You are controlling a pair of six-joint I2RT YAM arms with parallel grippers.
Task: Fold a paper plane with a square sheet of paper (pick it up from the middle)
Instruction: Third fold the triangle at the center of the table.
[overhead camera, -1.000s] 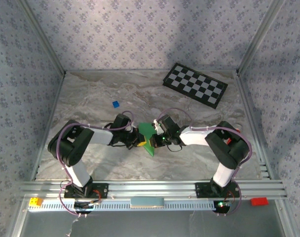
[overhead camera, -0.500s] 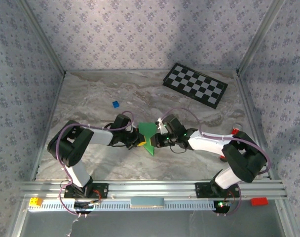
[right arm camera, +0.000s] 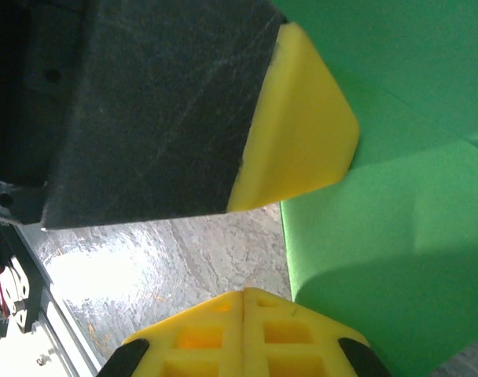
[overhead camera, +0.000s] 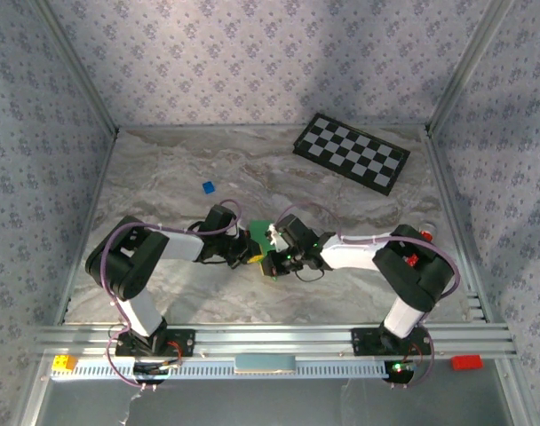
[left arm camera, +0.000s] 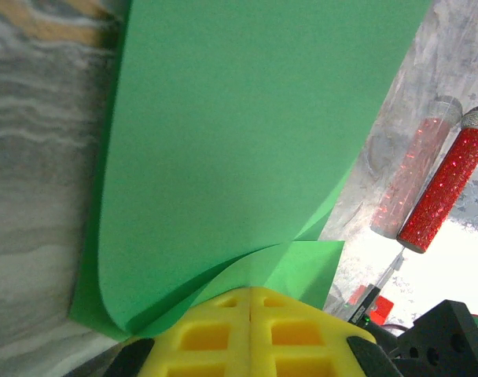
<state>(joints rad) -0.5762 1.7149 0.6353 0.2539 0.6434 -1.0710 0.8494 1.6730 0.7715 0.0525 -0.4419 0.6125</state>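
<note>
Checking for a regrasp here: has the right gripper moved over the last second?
Yes. The right gripper slid left over the green paper, ending farther from the checkerboard.

The sheet of paper [overhead camera: 262,231] lies mid-way across the surface [overhead camera: 163,177], between left pincer [overhead camera: 250,249] and right pincer [overhead camera: 272,257]; small block [overhead camera: 208,187] behind it, leftward; checkerboard [overhead camera: 351,152] far back right
</note>
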